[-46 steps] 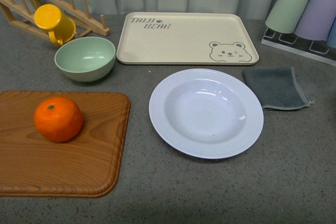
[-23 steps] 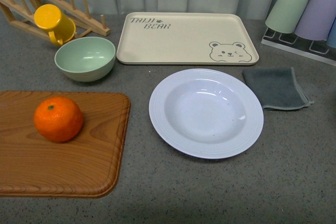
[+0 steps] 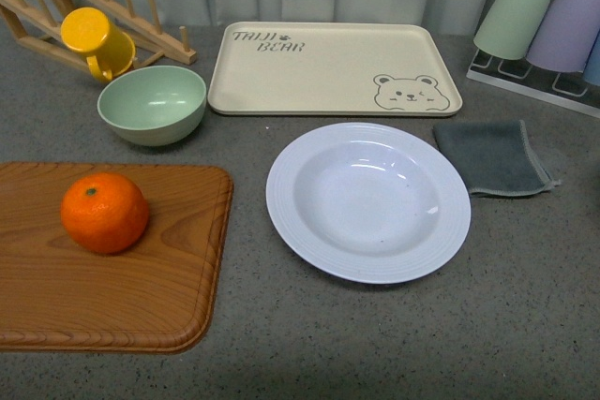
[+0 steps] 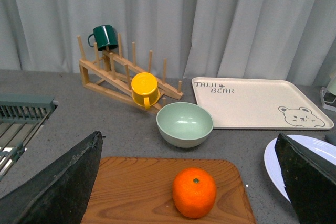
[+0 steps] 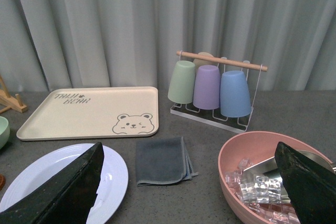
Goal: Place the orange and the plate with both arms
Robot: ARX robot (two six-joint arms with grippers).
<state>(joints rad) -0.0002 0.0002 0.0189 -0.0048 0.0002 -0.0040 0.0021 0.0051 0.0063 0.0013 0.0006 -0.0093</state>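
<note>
The grey worktop (image 3: pixel 375 344) is carrying everything, and I judge that the task is not yet begun. Neither arm is showing in the front view, and both of the task's things are lying untouched. Both of them are waiting to be picked up and placed.

The wooden board (image 3: pixel 112 297) is lying at the left, near the robot. The beige bear tray (image 3: pixel 328 72) is lying further back in the middle and is holding nothing. From these pictures I cannot say where the two things are meant to go.

The plate (image 3: pixel 367 201) is sitting flat on the worktop, between the tray and the robot, just beside the grey cloth (image 3: pixel 492 156). It is holding nothing.

The pink bowl (image 5: pixel 257 136), showing only in the right wrist view, is holding ice cubes (image 5: pixel 252 187) and a metal piece that I cannot name. The mint-green bowl (image 3: pixel 152 105) is standing behind the board, and it is also holding nothing.

The orange (image 3: pixel 105 213) is resting on the board, with its stem dot turned upward, well apart from the plate.

The left pincer (image 4: pixel 189 135) is hanging wide apart above the board's side and gripping nothing. The right pincer (image 5: pixel 189 144) is also spread wide, with nothing between its fingers.
</note>
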